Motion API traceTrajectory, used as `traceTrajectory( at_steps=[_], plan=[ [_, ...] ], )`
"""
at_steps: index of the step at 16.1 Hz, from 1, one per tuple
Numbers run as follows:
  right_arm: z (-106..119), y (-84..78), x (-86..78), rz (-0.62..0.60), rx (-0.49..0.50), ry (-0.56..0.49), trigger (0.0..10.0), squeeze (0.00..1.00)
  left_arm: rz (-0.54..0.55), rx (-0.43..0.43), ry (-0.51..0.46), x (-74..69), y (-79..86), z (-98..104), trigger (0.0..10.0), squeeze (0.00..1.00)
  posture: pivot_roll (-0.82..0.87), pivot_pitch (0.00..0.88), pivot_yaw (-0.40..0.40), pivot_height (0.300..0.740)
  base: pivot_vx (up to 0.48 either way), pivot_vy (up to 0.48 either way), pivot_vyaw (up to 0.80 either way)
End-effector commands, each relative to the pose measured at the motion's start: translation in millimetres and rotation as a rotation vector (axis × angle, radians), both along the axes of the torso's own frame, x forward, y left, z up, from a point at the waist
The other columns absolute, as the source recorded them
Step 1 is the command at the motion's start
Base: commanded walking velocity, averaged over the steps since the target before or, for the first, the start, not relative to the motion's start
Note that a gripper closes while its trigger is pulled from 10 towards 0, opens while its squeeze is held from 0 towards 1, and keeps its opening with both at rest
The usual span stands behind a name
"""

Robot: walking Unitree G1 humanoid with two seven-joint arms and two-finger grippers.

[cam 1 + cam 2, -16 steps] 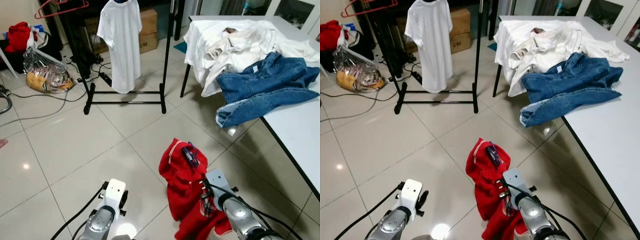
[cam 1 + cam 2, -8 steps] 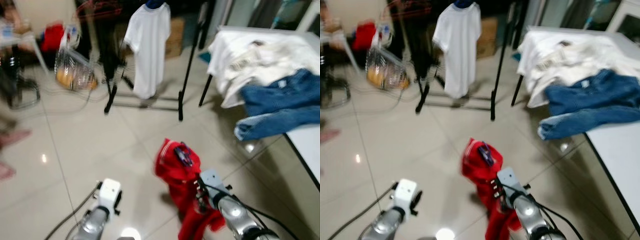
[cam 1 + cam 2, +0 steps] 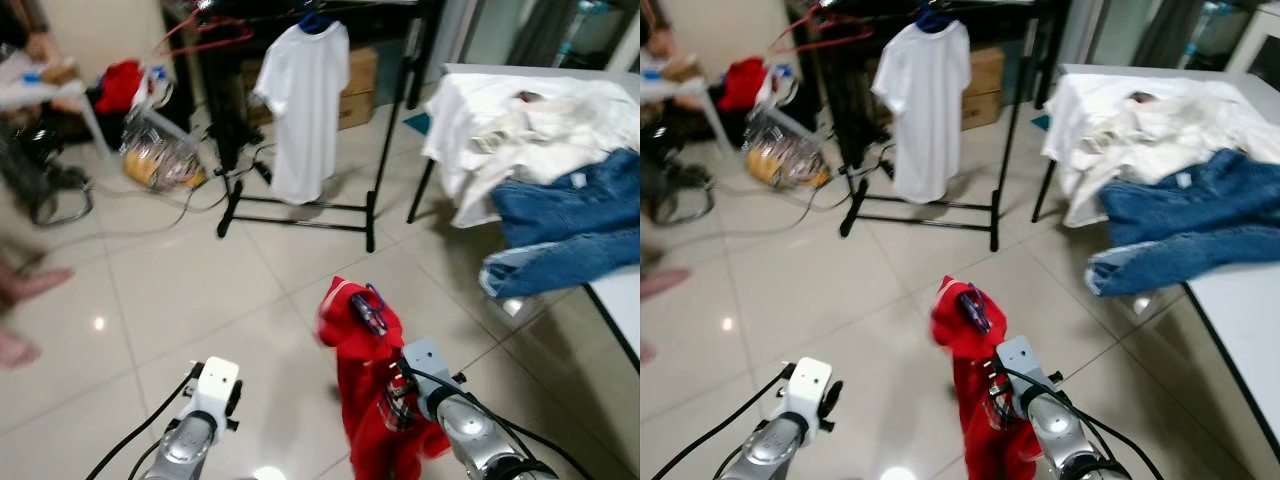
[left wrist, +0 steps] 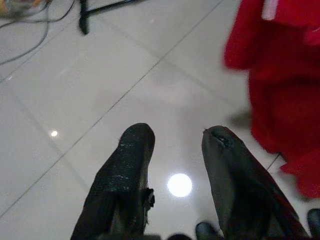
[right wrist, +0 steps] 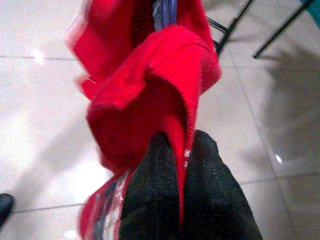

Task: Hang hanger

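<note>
A red garment (image 3: 372,385) on a blue hanger (image 3: 369,309) hangs in front of me, low over the tiled floor, with my right gripper (image 5: 182,157) shut on its fabric. The hanger's hook pokes out at the garment's collar. Farther ahead stands a black clothes rack (image 3: 375,165) with a white T-shirt (image 3: 302,110) hanging on it and an empty red hanger (image 3: 205,35) to its left. My left gripper (image 4: 175,142) is open and empty, low over the floor beside the red garment (image 4: 280,85).
A white table (image 3: 620,290) on the right carries white clothes (image 3: 520,120) and blue jeans (image 3: 570,220). Bags and clutter (image 3: 150,150) and cables lie at the back left. A person's feet (image 3: 25,315) are at the far left. Cardboard boxes (image 3: 358,80) sit behind the rack.
The camera has turned and tilted up, so the rack's top bar and the room's left side have come into view. The red garment stays held in my right gripper.
</note>
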State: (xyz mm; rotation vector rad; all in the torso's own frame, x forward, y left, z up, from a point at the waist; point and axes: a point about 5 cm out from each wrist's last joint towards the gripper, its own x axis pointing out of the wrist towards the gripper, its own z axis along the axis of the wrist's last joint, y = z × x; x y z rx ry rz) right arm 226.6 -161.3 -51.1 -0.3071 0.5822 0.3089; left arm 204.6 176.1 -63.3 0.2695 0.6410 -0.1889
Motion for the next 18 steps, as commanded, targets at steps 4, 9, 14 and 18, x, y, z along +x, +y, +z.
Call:
traceTrajectory(
  at_steps=[4, 9, 14, 18],
  plan=[
    [7.7, -5.6, 9.7, -0.016, -0.010, -0.046, 10.0, 0.00, -0.015, -0.009, -0.004, 1.7, -5.3, 0.6, 10.0, 0.00, 0.11, 0.000, -0.030, 0.740, 0.414, 0.000, 0.00],
    [7.6, -5.3, 9.8, -0.018, -0.012, -0.045, 10.0, 0.00, -0.017, -0.005, -0.005, 2.2, -4.6, 0.9, 10.0, 0.00, 0.11, 0.000, -0.026, 0.740, 0.418, 0.000, 0.00],
    [6.9, -6.4, 8.8, -0.021, -0.017, -0.043, 10.0, 0.00, -0.019, -0.005, -0.004, 1.8, -5.1, 0.7, 10.0, 0.00, 0.11, 0.000, -0.026, 0.740, 0.418, 0.000, 0.00],
    [6.1, -7.0, 7.8, -0.023, -0.021, -0.038, 10.0, 0.00, -0.022, -0.005, -0.004, 1.7, -5.6, 0.5, 10.0, 0.00, 0.11, 0.000, -0.026, 0.740, 0.420, 0.000, 0.00]
  ],
)
